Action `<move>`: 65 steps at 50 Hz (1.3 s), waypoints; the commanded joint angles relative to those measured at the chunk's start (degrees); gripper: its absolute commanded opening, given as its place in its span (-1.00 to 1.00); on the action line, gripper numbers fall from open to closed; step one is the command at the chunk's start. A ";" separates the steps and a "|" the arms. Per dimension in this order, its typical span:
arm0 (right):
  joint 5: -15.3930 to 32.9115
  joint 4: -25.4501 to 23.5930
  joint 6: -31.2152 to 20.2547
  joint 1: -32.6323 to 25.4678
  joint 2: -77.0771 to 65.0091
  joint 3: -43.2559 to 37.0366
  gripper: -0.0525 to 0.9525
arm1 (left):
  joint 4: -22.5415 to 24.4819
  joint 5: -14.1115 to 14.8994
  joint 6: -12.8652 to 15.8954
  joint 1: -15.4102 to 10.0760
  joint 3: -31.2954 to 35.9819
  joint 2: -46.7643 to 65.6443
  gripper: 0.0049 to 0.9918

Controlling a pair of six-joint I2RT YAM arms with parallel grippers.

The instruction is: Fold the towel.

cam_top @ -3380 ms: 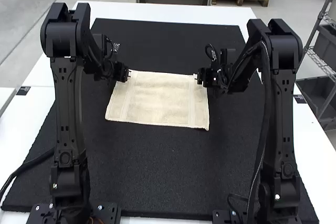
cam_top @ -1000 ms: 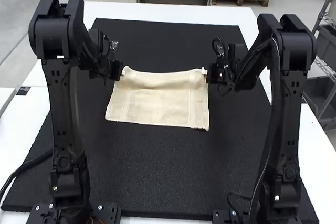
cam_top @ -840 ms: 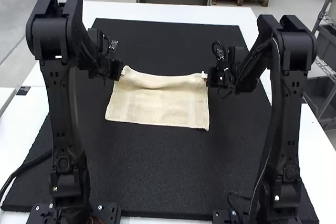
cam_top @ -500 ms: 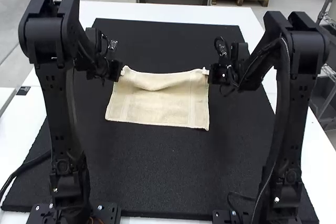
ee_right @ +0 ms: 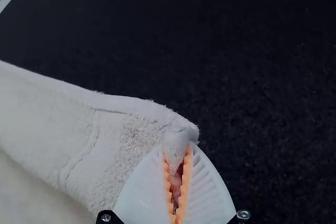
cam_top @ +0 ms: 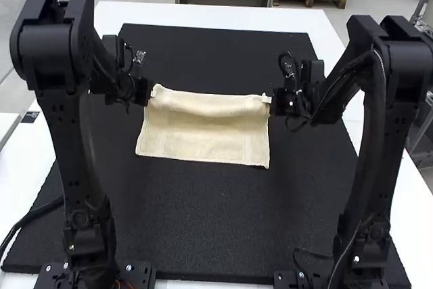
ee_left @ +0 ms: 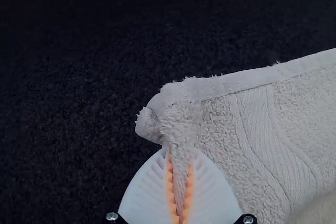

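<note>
the towel (cam_top: 203,141) lies on the mat (cam_top: 203,221) mid-desk (cam_top: 203,14), its near edge flat. left end effector (ee_left: 181,152) and right end effector (ee_right: 177,149) each pinch a far corner, probably so that side can fold evenly toward the desk's near edge.

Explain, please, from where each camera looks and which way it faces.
High view: above and behind left arm and right arm, facing forward and down on beige terry towel; both arms show.
Left wrist view: facing a towel corner, its white ribbed fingers showing.
Right wrist view: facing another corner, its white ribbed fingers showing.
Both wrist views share the towel and black mat.
</note>
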 commanded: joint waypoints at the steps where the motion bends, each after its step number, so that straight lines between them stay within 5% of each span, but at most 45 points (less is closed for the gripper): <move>1: -1.30 0.52 -0.38 -1.10 -2.58 -0.88 -0.93 | -0.07 1.17 1.05 1.37 -0.98 -2.06 -0.96; 26: -3.14 1.22 -0.82 -2.06 -6.72 -6.95 -0.93 | -0.59 3.28 3.59 4.35 -6.08 -5.14 -0.96; 65: -4.81 1.84 -2.75 -2.06 -13.48 -15.74 -0.93 | -0.51 3.46 4.83 3.92 -13.72 -13.75 -0.97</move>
